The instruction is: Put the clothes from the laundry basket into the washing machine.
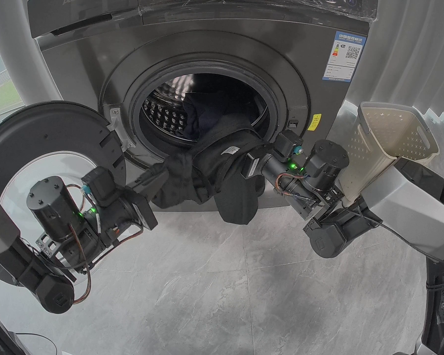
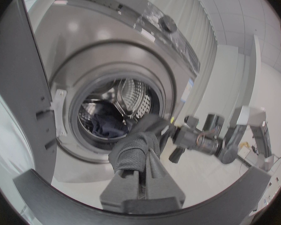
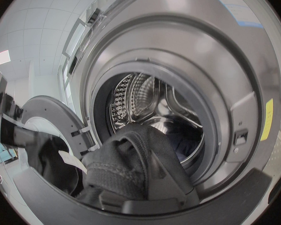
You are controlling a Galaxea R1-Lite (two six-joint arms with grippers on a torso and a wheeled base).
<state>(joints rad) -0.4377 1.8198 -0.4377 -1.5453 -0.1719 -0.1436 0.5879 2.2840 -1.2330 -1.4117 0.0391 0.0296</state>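
Head view: washing machine (image 1: 232, 40) is standing with its door (image 1: 39, 129) swung open to the robot's left. Black garment (image 1: 207, 173) is hanging over the lower lip of the drum (image 1: 167, 109) opening, partly inside and partly drooping toward the floor (image 1: 207, 282). Left gripper (image 1: 155, 176) is pinching the garment's left end. Right gripper (image 1: 249, 162) is buried in its right side. Laundry basket (image 1: 389, 134) is sitting off to the right, well apart from the opening. Can't tell if anything is lying in it.

Left wrist view: jaws are clamping a bunched fold of black fabric just outside the door ring. Dark blue clothes (image 2: 109, 125) are lying at the bottom of the drum.

Right wrist view: jaws are gripping a thick hem of the same garment, with fabric covering the tips. The hold is looking firm.

My read: garment is mid-feed. To do it well:
- Be lifting the drooping tail above the lip first.
- Be driving both grippers in together, past the seal.
- Be releasing only once deep inside, so nothing is trailing across the ring.
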